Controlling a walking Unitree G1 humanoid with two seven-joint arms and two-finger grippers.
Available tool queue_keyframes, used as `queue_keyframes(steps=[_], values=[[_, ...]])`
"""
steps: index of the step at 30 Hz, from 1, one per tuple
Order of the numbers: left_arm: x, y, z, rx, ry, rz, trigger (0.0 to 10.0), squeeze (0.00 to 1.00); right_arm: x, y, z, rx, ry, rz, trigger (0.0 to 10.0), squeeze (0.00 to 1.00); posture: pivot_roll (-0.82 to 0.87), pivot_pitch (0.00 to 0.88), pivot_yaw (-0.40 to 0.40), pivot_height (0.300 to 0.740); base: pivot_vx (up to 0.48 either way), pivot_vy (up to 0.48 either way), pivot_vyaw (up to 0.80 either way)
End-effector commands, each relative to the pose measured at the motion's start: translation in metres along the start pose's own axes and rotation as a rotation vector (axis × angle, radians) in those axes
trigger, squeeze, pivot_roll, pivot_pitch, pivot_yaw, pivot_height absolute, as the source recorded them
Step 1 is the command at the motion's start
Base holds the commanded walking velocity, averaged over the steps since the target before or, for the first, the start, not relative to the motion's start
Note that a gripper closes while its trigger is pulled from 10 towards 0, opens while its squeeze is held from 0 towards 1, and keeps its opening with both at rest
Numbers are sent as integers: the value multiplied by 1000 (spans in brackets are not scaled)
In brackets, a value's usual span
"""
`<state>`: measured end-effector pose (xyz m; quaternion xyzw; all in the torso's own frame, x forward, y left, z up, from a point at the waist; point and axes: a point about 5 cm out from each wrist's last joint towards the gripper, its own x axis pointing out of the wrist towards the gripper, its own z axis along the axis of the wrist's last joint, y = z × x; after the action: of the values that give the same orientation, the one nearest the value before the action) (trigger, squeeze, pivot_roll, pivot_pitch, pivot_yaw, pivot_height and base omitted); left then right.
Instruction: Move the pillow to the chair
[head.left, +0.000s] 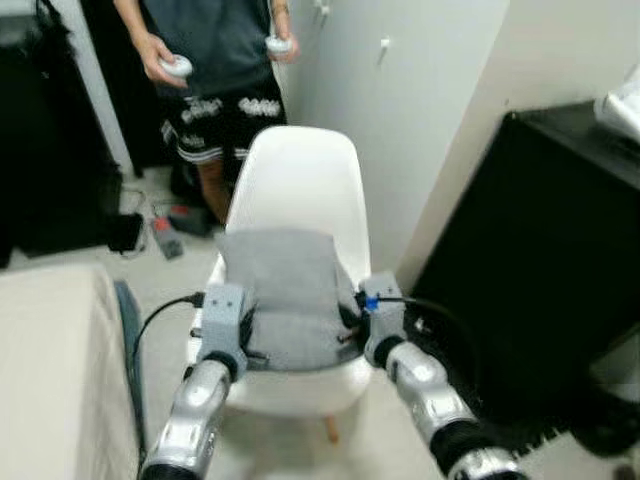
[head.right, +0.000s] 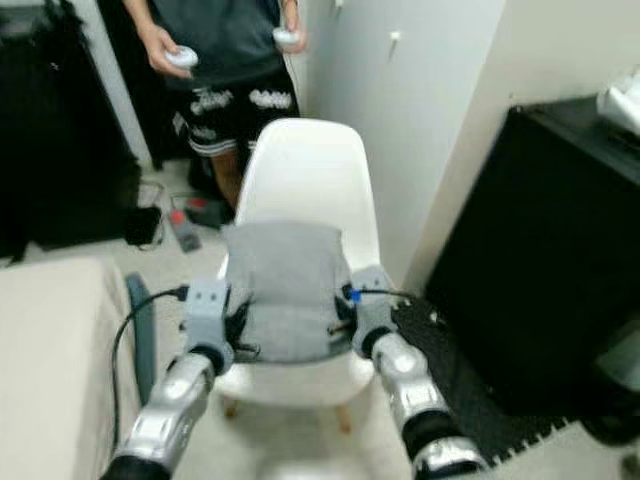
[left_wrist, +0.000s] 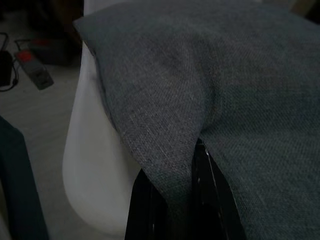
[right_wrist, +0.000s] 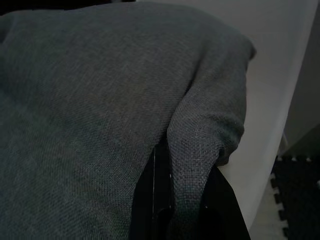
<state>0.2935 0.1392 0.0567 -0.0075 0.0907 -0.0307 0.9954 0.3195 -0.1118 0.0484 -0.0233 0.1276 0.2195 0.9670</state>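
Observation:
A grey fabric pillow (head.left: 285, 295) is held up over the seat of a white shell chair (head.left: 300, 175). My left gripper (head.left: 240, 340) holds the pillow's left edge and my right gripper (head.left: 350, 325) holds its right edge. In the left wrist view, black fingers (left_wrist: 212, 200) pinch a fold of the grey cloth (left_wrist: 200, 90) beside the white chair rim (left_wrist: 90, 165). The right wrist view shows the same: fingers (right_wrist: 160, 195) shut on a bunched corner of the pillow (right_wrist: 100, 100).
A person (head.left: 215, 70) stands right behind the chair holding two controllers. A black cabinet (head.left: 540, 250) is on the right, a beige bed (head.left: 50, 370) at the left. Cables and small items (head.left: 165, 235) lie on the floor behind.

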Motion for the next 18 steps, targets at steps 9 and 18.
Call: queue_keyframes(steps=[9,18], values=[[1,11,12,-11,-59,68,10000,0,-7,-10,-8,-31,36,-24,10000,0,10,96,-37,740,295,0,0],[2,7,10,-22,-47,51,10000,0,-8,-10,-10,-42,54,-19,10000,0,9,89,-36,740,162,0,0]])
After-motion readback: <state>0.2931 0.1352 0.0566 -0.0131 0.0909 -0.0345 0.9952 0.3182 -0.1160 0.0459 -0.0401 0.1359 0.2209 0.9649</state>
